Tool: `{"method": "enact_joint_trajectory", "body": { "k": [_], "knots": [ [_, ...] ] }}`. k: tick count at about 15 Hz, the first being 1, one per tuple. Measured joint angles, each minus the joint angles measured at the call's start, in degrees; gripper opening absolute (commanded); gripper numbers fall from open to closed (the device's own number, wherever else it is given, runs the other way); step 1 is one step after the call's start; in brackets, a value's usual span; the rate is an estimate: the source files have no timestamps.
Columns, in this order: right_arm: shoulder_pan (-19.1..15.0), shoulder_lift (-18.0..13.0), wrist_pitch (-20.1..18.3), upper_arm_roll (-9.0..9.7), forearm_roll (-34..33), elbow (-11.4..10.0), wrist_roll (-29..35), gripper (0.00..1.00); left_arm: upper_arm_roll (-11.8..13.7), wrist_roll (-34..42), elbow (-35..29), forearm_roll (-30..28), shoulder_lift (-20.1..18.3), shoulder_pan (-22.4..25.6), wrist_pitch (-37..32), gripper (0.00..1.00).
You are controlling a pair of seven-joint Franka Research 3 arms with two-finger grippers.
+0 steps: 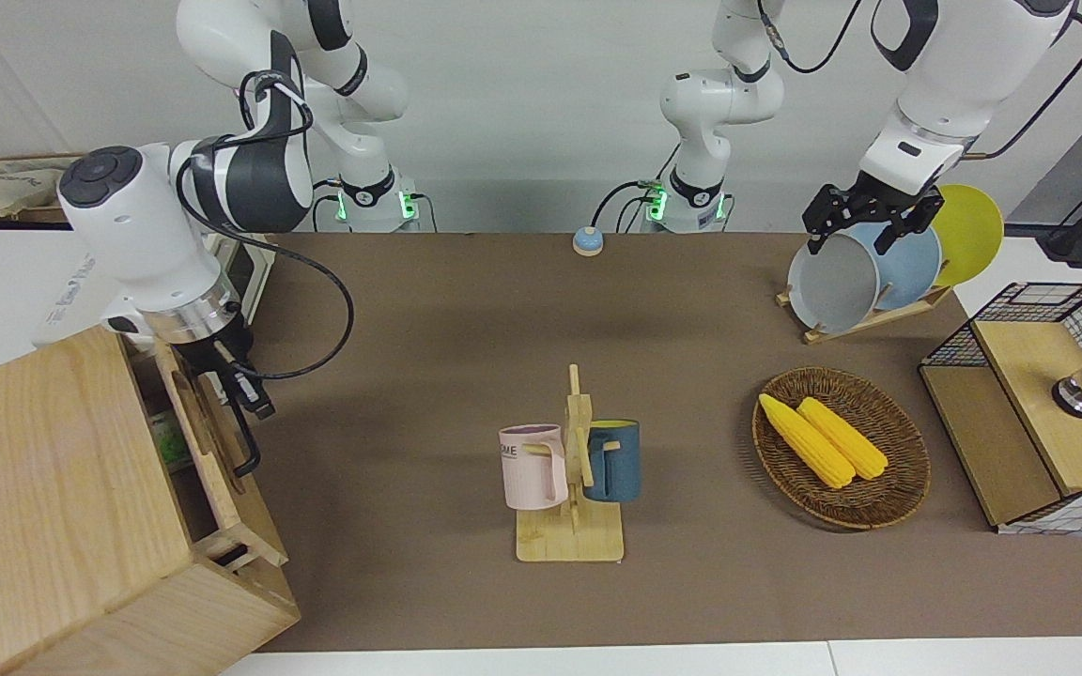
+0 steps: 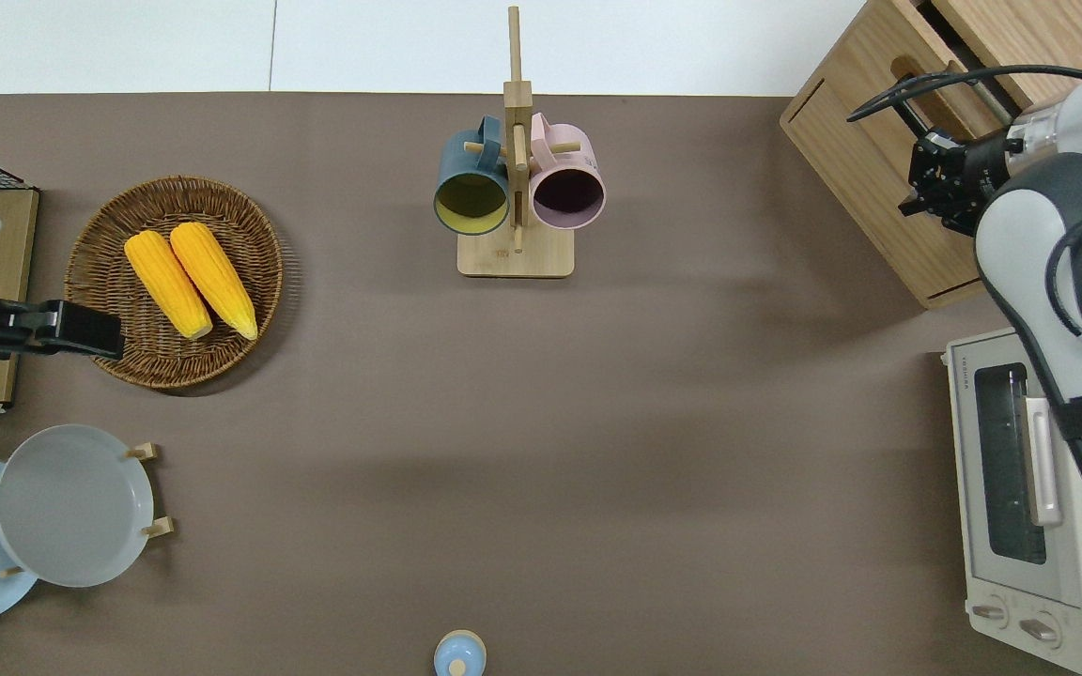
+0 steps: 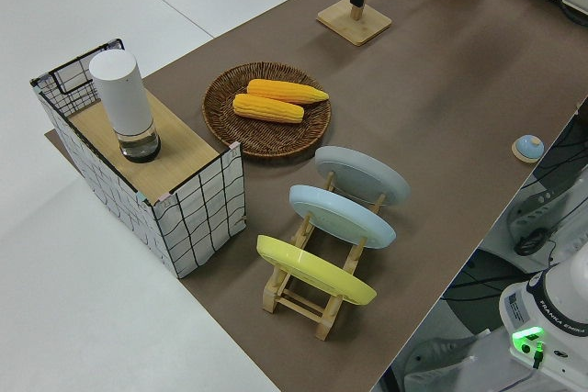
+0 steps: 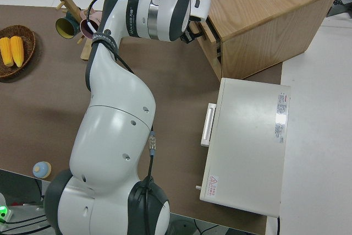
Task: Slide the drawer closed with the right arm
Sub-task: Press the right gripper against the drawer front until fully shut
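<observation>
The light-wood drawer is the top one of the large cabinet at the right arm's end of the table. It stands only a little open; a narrow gap shows a green packet inside. Its black bow handle faces the table's middle. My right gripper is against the drawer's front panel at the end of the handle nearer to the robots; it also shows in the overhead view. My left arm is parked, its gripper open and empty.
A white toaster oven stands beside the cabinet, nearer to the robots. A mug rack, a basket with corn, a plate rack, a wire-caged shelf and a blue bell are on the table.
</observation>
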Motion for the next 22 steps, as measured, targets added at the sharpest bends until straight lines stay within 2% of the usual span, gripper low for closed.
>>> {"method": "enact_joint_trajectory", "body": {
  "k": [14,18,22],
  "knots": [
    [-0.3,0.2,0.4,0.8,-1.2,0.1,-2.3,0.0,0.0,0.0,0.0,0.0,0.0,0.0,0.0,0.99],
    [2.9,0.3,-1.0,1.22,-5.1,0.1,-2.5,0.0,0.0,0.0,0.0,0.0,0.0,0.0,0.0,0.99],
    [8.6,0.2,-8.0,1.31,-7.8,0.4,-6.0,0.0,0.0,0.0,0.0,0.0,0.0,0.0,0.0,0.99]
  ]
}}
